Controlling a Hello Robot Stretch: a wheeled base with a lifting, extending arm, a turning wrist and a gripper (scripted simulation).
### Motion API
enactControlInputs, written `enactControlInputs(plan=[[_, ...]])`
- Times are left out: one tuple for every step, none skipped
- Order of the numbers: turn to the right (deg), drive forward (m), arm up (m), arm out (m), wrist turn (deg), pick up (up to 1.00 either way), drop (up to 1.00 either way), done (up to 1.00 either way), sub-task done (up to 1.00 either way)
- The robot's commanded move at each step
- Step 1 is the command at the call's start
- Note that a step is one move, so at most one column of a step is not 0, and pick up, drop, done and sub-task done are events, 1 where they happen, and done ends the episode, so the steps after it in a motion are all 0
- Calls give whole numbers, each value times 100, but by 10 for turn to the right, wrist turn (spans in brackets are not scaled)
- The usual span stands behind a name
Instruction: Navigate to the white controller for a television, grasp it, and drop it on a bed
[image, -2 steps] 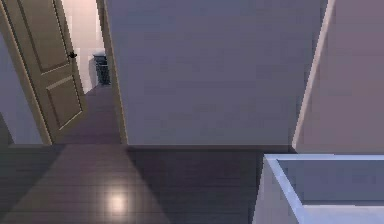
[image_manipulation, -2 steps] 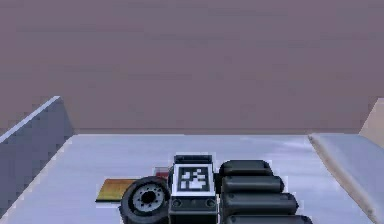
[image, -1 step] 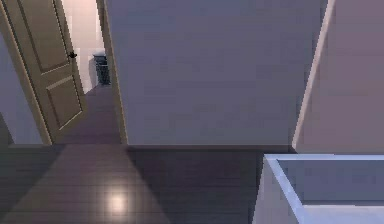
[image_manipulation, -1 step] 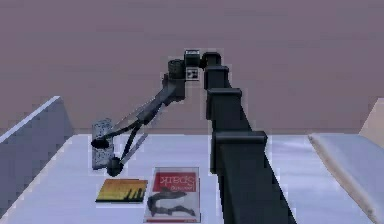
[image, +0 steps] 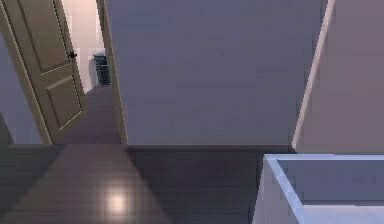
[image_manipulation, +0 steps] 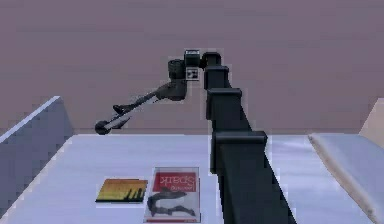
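In the arm side view the dark arm (image_manipulation: 235, 140) rises from the bottom edge over a pale bed (image_manipulation: 70, 175). Its gripper (image_manipulation: 108, 125) reaches down to the left, with its far end near the bed's far edge where it meets the mauve wall. The far end looks like a small dark blob, and I cannot tell whether it holds anything. A corner of a pale, bed-like surface (image: 320, 185) sits at the forward view's bottom right.
Two flat magazines (image_manipulation: 122, 190) (image_manipulation: 173, 192) lie on the bed near the arm. Raised pale parts flank the bed (image_manipulation: 40, 135) (image_manipulation: 350, 160). Ahead stands a wall (image: 210, 70), an open beige door (image: 50, 70) and a dark bin (image: 101, 68) beyond the doorway, over dark floor (image: 110, 190).
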Motion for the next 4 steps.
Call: enactControlInputs(plan=[[0,0,0,0,450,0,0,0,0],[0,0,0,0,450,0,0,0,0],[0,0,0,0,240,0,0,0,0],[0,0,-16,0,0,0,0,0,0]])
